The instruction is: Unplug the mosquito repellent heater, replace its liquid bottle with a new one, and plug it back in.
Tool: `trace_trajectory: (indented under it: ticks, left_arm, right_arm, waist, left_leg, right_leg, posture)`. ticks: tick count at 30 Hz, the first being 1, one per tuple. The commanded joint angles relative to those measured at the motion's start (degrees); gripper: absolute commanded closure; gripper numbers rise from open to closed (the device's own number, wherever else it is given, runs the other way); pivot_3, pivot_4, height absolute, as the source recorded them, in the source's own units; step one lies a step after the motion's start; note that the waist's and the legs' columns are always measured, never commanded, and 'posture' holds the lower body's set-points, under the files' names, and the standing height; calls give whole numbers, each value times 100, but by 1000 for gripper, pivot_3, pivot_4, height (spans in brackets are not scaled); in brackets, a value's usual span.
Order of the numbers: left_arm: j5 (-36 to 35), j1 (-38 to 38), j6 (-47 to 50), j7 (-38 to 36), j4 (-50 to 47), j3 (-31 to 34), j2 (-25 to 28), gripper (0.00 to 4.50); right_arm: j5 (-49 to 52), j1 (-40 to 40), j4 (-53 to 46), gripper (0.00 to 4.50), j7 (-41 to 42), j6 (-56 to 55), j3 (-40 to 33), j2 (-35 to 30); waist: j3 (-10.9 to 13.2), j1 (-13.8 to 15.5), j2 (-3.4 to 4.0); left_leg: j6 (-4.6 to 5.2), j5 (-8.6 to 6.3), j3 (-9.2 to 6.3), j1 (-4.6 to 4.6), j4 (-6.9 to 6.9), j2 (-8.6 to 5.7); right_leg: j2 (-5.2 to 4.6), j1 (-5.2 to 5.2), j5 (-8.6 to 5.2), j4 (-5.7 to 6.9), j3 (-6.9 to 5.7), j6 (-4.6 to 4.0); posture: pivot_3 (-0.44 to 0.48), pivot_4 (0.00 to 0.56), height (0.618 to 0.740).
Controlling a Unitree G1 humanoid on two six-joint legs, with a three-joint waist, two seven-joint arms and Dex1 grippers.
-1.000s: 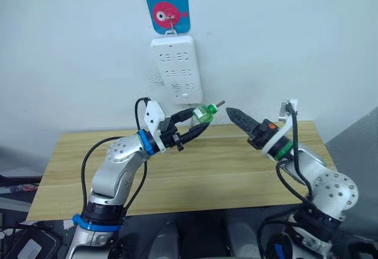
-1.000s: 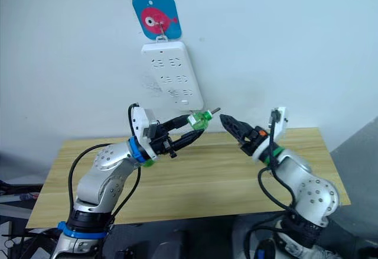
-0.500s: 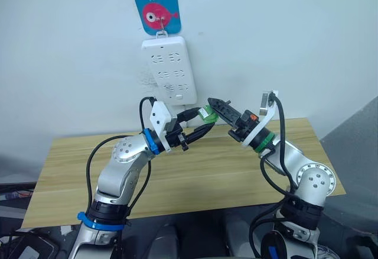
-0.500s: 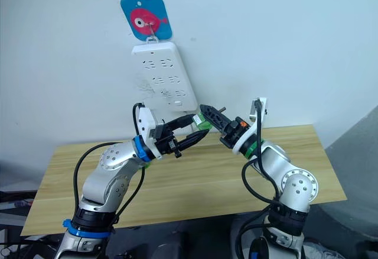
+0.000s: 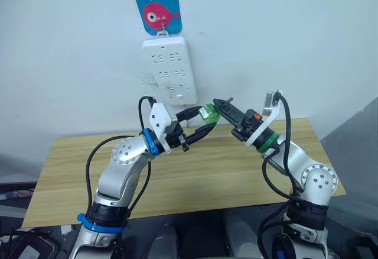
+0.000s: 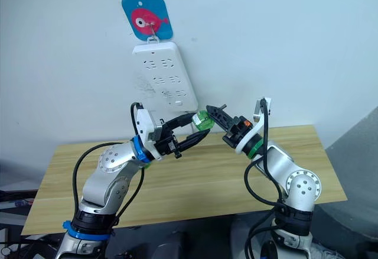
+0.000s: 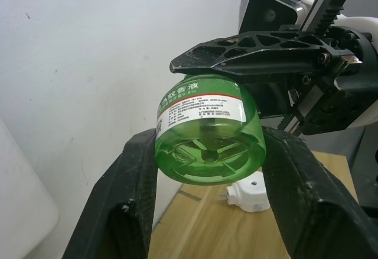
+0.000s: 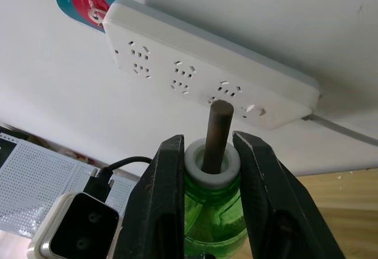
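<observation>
A green liquid bottle (image 5: pixel 208 113) hangs in the air in front of the wall, above the table's back edge, between both grippers. My left gripper (image 5: pixel 208 119) has its fingers (image 7: pixel 133 176) pressed against both sides of the bottle's wide base. From the other side my right gripper (image 5: pixel 217 104) is shut on the bottle's neck, with the white collar and dark wick (image 8: pixel 216 132) standing up between its fingers (image 8: pixel 162 182). The mosquito repellent heater (image 7: pixel 248 193), a small white unit, lies on the table below the bottle.
A long white power strip (image 5: pixel 169 70) hangs on the wall from a blue hook plate with a red fish (image 5: pixel 157 12), just above and left of the bottle. The wooden table (image 5: pixel 207 170) stretches below both arms.
My right gripper came in from the right and closed on the bottle's neck. The left arm kept the bottle roughly in place. The head camera shifted a little.
</observation>
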Motion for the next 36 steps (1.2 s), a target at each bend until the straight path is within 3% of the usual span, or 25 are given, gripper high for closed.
trace_trajectory:
  ticks: [1, 3, 5, 8, 11, 14, 21, 28, 36]
  left_arm:
    - [141, 169, 166, -171, -59, 38, 425, 645]
    - [274, 334, 341, -297, 9, 46, 822, 6]
    - [274, 471, 500, -408, -22, 64, 1111, 0]
    - [86, 722, 1175, -621, -332, -2, 1577, 0]
    - [-133, 873, 1830, -859, -693, -150, 1906, 0]
    - [-314, 842, 2292, -882, -893, -215, 1968, 0]
    - [-304, 755, 2436, -844, -866, -199, 1940, 0]
    - [-328, 943, 2300, -845, -994, -141, 1930, 0]
    - [-358, 1073, 2203, -705, -1064, 11, 1868, 0]
  right_arm:
    - [-262, 60, -205, 3650, 180, -283, 183, -325]
    - [-858, 163, -210, 3650, 505, -477, 329, -750]
    - [-1563, 242, -172, 3650, 837, -821, 564, -1102]
    - [-3682, 349, 369, 3650, 1416, -2175, 1415, -1738]
    - [-5491, 366, 1435, 3650, 1692, -3774, 2186, -1989]
    - [-6606, 211, 2855, 3650, 1755, -5189, 2493, -1855]
    - [-7461, -616, 5769, 3650, 1783, -6895, 2282, -1365]
    - [-7471, -764, 6684, 3650, 2151, -7199, 1904, -1169]
    - [-7540, -536, 6441, 888, 2333, -7349, 1687, -1083]
  waist:
    - [0, -9, 0]
    - [-1, -2, 1]
    - [1, 23, 3]
    - [1, 28, 3]
    - [1, 31, 2]
    - [3, 35, 1]
    - [4, 31, 1]
    - [4, 44, 1]
    - [4, 82, 1]
  left_leg:
    - [0, 0, 0, 0, -1, 1]
    - [0, 0, 0, 2, -2, 1]
    - [1, 0, 0, 1, -5, -1]
    - [1, -1, 2, 0, -5, -1]
    - [1, -1, 1, 4, -7, 0]
    - [1, -1, 3, 6, -11, 1]
    - [0, 0, 9, 13, -10, 3]
    - [-1, 0, 8, 14, -14, 3]
    - [0, 0, 9, 25, -12, 2]
  right_leg:
    - [1, 0, 0, 1, 0, 0]
    - [3, 0, 0, 0, 0, -1]
    - [2, 0, -1, -2, 0, 0]
    - [2, -3, -2, -4, 1, 0]
    - [5, -3, -3, -4, 0, -1]
    - [4, -2, -3, -4, 1, -2]
    - [4, -1, -3, 1, 7, -3]
    - [2, 1, -3, -1, 7, -5]
    - [1, 10, -3, 1, 8, -5]
  posture:
    - [-129, 174, 734]
    - [-128, 177, 734]
    - [-120, 186, 734]
    - [-113, 192, 734]
    - [-102, 193, 734]
    - [-97, 196, 734]
    - [-83, 200, 734]
    - [-59, 200, 734]
    - [-57, 202, 734]
